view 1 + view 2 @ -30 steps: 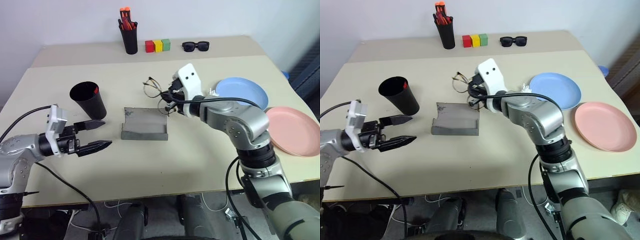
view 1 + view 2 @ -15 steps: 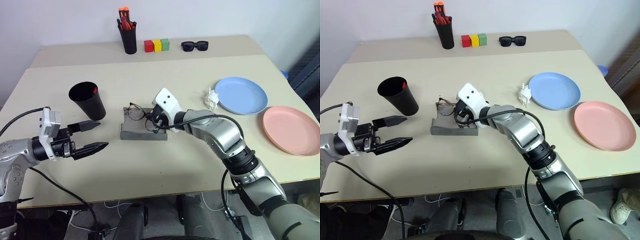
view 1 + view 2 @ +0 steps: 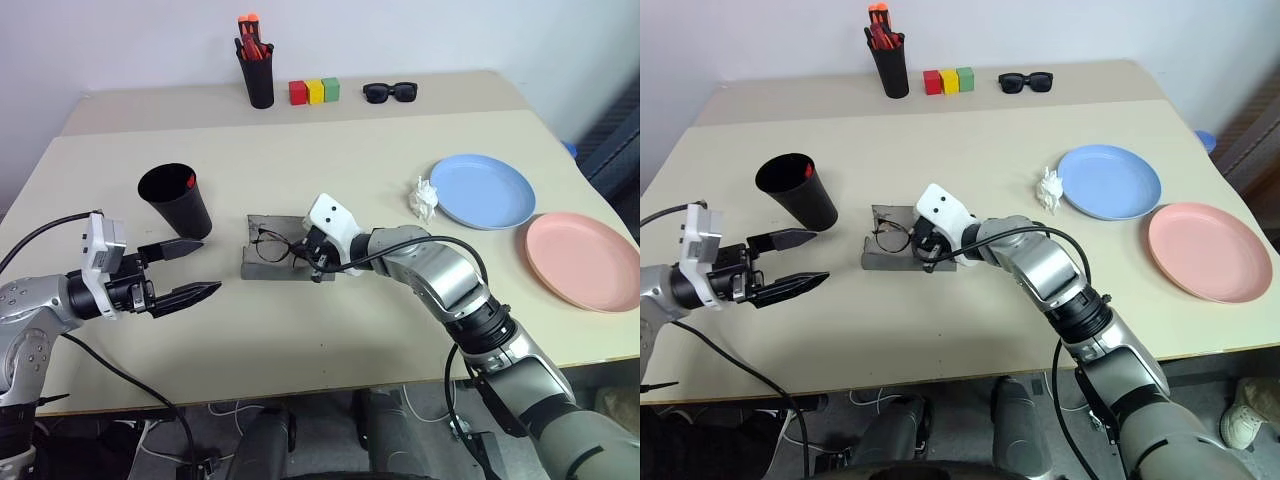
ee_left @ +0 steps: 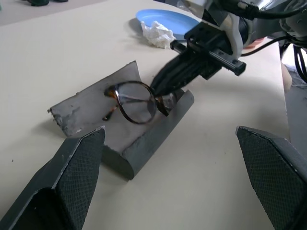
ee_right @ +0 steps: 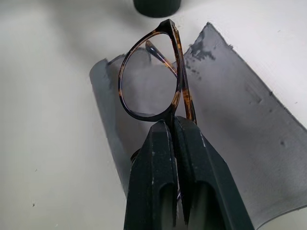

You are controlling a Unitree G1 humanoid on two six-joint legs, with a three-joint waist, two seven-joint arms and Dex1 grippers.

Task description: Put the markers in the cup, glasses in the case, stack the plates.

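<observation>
The right gripper (image 5: 176,125) has its black fingers pinched together on the bridge of the glasses (image 4: 136,99), thin tortoiseshell-dark frames with clear roundish lenses, holding them inside the open grey felt case (image 3: 262,262), whose soft flap lies flat toward the far side and whose front edge curls up in a rounded lip. A second ago the same arm held the glasses up in the air beyond the case; it has since come down and toward the left, so the frames now sit low over the felt. The left gripper (image 3: 185,270) hovers above the beige table (image 3: 330,340) with its ribbed, pointed fingers spread wide and empty, much where it was before. Just beyond it stands the wide black tapered cup (image 3: 177,198), smooth plastic, with a bit of red marker (image 3: 189,180) showing at its rim. On the right side lie the two shallow round plates, light blue (image 3: 484,190) and salmon pink (image 3: 583,260), side by side and unstacked, with a crumpled white paper (image 3: 425,198) beside the blue one.
</observation>
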